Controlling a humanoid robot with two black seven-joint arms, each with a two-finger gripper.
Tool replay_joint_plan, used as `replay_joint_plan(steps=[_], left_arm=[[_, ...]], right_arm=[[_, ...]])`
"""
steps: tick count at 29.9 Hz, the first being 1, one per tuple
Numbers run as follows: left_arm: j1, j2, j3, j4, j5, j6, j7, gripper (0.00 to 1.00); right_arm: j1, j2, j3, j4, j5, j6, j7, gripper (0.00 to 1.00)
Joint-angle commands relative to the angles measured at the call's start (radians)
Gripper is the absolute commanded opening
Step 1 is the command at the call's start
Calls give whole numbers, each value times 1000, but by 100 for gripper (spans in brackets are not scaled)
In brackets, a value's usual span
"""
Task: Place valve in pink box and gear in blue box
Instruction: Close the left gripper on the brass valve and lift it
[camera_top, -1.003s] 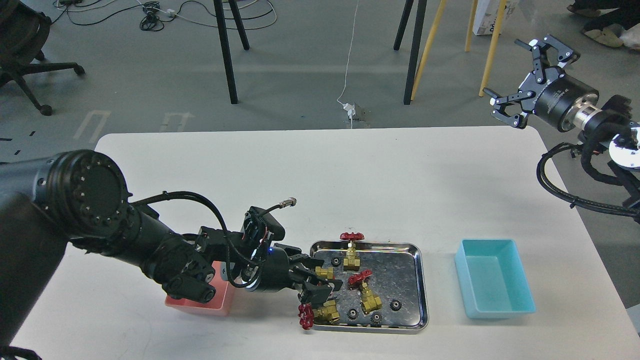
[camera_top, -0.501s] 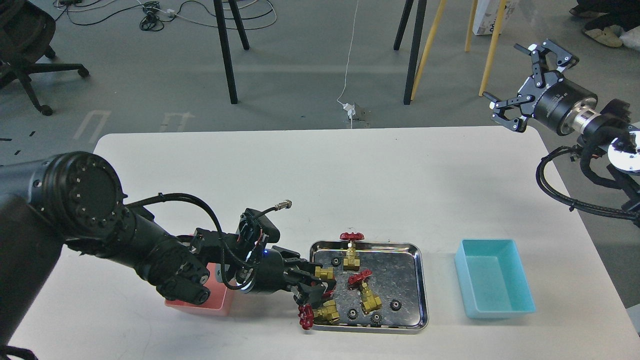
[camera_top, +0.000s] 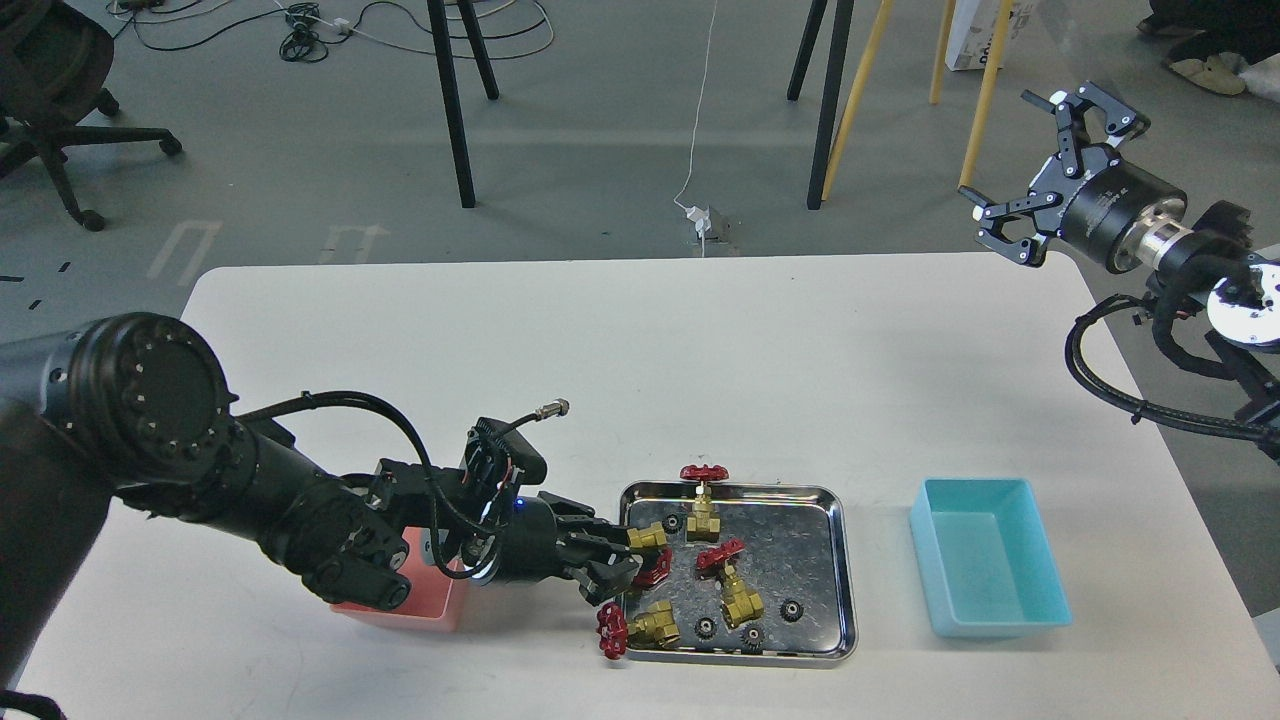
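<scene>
Left end effector (camera_top: 622, 562) sits low at the near-left rim of the shiny steel tray (camera_top: 838, 560), apparently clenched on a small brass gate valve with red handwheel (camera_top: 648, 550), body lying left-right. Salmon-pink plastic box (camera_top: 425, 605) lies directly behind the wrist on the desk (camera_top: 640, 360). Right end effector (camera_top: 1035, 170), splayed wide, hangs far off.

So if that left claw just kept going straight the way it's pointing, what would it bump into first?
Probably the valve lying at the steel tray's left edge. The left gripper points right, and its fingers already sit around that valve. Depth is hard to judge from this view.
</scene>
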Motion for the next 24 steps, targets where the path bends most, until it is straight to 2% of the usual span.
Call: replay_joint_plan(steps=[1, 12, 24], left_arm=[[0, 9, -1, 0, 4, 0, 0, 33], [-3, 75, -82, -13, 50, 0, 0, 27], [-6, 93, -90, -45, 82, 0, 0, 22]], right_arm=[[-1, 2, 0, -2, 0, 0, 0, 99], [-7, 22, 1, -5, -2, 0, 0, 99], [-15, 22, 5, -5, 0, 0, 0, 99]])
